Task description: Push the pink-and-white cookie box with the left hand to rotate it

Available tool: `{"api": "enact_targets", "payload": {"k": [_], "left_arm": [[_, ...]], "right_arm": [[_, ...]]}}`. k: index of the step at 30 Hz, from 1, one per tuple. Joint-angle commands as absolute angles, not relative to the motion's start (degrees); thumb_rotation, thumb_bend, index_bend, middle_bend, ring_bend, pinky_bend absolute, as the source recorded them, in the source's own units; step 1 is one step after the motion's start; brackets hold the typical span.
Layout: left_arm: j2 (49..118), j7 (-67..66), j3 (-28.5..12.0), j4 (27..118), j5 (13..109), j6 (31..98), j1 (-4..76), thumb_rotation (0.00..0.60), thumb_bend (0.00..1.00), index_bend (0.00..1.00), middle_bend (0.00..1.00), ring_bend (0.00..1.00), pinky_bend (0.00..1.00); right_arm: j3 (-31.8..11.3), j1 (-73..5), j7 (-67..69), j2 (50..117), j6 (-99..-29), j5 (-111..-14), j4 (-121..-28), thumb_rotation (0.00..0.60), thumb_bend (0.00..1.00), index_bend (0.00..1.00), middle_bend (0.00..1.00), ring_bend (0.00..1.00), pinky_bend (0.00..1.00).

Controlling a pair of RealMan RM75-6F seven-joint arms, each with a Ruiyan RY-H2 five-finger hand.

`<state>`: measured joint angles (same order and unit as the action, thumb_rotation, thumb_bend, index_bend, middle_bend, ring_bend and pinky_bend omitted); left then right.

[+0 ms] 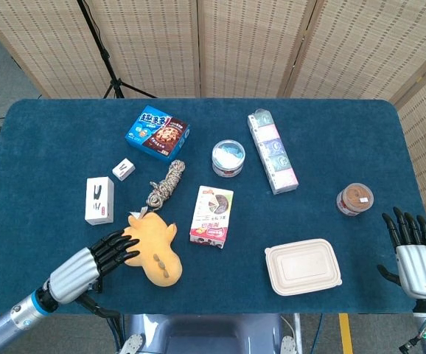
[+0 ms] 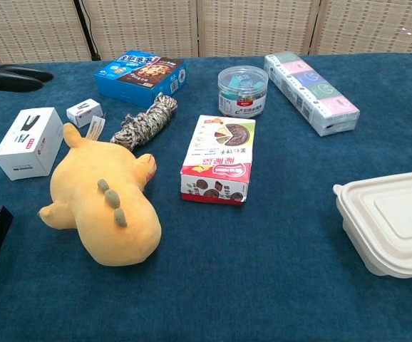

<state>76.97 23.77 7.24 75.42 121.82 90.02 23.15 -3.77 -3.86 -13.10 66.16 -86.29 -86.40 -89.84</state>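
The pink-and-white cookie box (image 1: 213, 215) lies flat near the table's middle, long side running front to back; the chest view has the same cookie box (image 2: 219, 158) at its centre. My left hand (image 1: 91, 265) hovers near the front left with its fingers spread, their tips beside the yellow plush toy (image 1: 152, 252), well left of the box. Only dark fingertips (image 2: 10, 78) of it show in the chest view's upper left. At the table's front right corner my right hand (image 1: 416, 258) stays open and holds nothing.
A white takeaway container (image 1: 303, 266) lies right of the box. Behind it are a rope bundle (image 1: 166, 183), a round tub (image 1: 228, 158), a blue cookie box (image 1: 157, 133) and a long tissue pack (image 1: 272, 150). A white stapler box (image 1: 99, 200) and small jar (image 1: 354, 199) flank the sides.
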Motion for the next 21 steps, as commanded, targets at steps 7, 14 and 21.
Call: {"api": "enact_targets", "payload": {"k": [7,14,21], "left_arm": [[81.29,19.72,6.17,76.44,119.07,82.58,28.26,0.108,0.0,0.0,0.0,0.0,0.0],[83.93,18.51,6.77,76.89,117.85,78.75,30.83,0.074,0.0,0.0,0.0,0.0,0.0],[87.0,17.16,6.9,76.31,116.26,75.08,33.21,0.075,0.0,0.0,0.0,0.0,0.0]], "right_arm": [[-4.09,-3.77,-11.9,65.69,-86.53,-86.06,-89.82,0.6,0.0,0.0,0.0,0.0,0.0],[-4.12,-3.87,-11.5,65.7,-86.01,-85.55,-89.57,0.6,0.0,0.0,0.0,0.0,0.0],[-4.19,-3.65,-10.91,65.34,-86.11,-85.16,-89.72,0.6,0.0,0.0,0.0,0.0,0.0]]}}
